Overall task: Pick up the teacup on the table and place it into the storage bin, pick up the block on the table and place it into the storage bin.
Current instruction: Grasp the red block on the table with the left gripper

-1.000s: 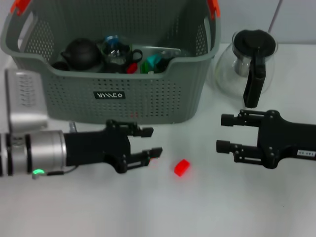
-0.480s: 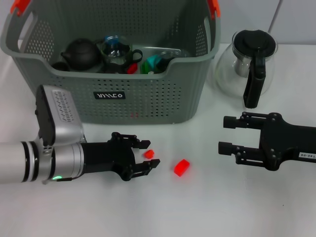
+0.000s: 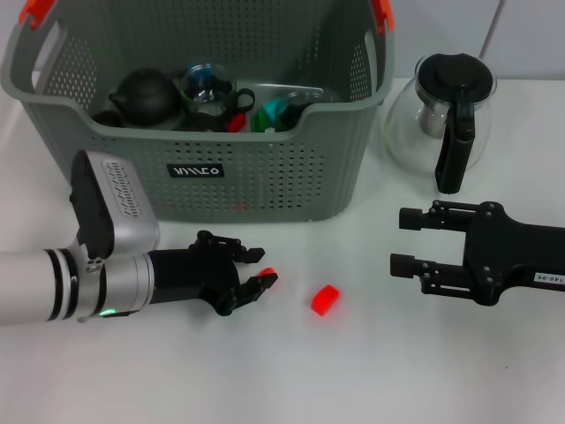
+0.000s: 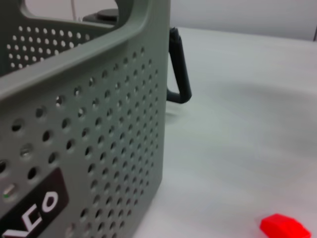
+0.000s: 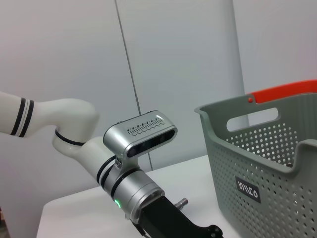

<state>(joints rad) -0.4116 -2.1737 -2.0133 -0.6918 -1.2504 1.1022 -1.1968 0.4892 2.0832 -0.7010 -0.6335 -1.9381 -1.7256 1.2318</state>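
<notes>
Left end effector (image 3: 252, 268) sits low over the white counter (image 3: 371, 371), just in front of the large grey perforated plastic storage bin (image 3: 265, 168), fingers spread a little, a small red block between their tips, partly hidden by the lower one. Another small red block (image 3: 325, 299) lies on the counter just beyond the left fingertips, apart from them, between the two arms. Left wrist view shows the same block (image 4: 286, 227) on bare counter beside the bin's perforated wall (image 4: 99, 148), with the black label at the picture edge. Inside the bin: a dark round teapot (image 3: 146, 95), a clear glass teacup (image 3: 206, 86) next to it, plus red and green bits I can't identify. Orange handle clips on the bin's top corners. Right end effector (image 3: 404, 239) hovers over the counter on the right, fingers parted wide, empty, well apart from the blocks. Glass teapot with black lid and handle (image 3: 446, 110) stands on the counter just right of the bin, behind the right arm. Right wrist view catches the left arm's silver wrist (image 5: 136, 168) and the bin (image 5: 267, 163) with its orange clip; own fingers not visible there.
</notes>
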